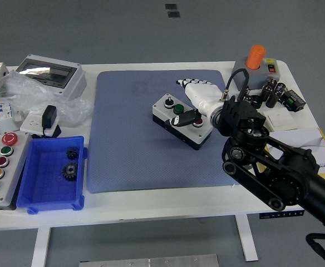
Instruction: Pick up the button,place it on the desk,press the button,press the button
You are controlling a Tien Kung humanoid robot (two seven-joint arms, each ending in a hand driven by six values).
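Blue-grey mat (129, 139) spread over white table (151, 203), with button box (183, 120) resting on it, skewed to the mat's edges, lying directly under and beside the right hand's fingers. White right hand (198, 99) reaching in on a black arm (274, 167) from the lower right, palm over the box's far right edge. Black thumb (186, 118) laid across the box top, its tip close by the green button (178, 109), with a red button (198, 122) just behind the thumb, toward the wrist. Remaining fingertips (183, 81) extended straight beyond the box's far side, black-tipped, held together, not wrapped round anything. Fingers relaxed and outstretched, gripping nothing; actual contact of thumb with box top impossible to tell. Small black knob (168, 100) on the box's far left corner, well clear of the thumb tip.

Far off to the fingers' left: blue bin (51, 194) holding two dark gears (69, 170), a grey panel (1, 167) of coloured buttons, a grey enclosure (51, 75) among clear plastic bags. Beyond the fingertips and to their right: orange cylinder (256, 56) on a grey base.
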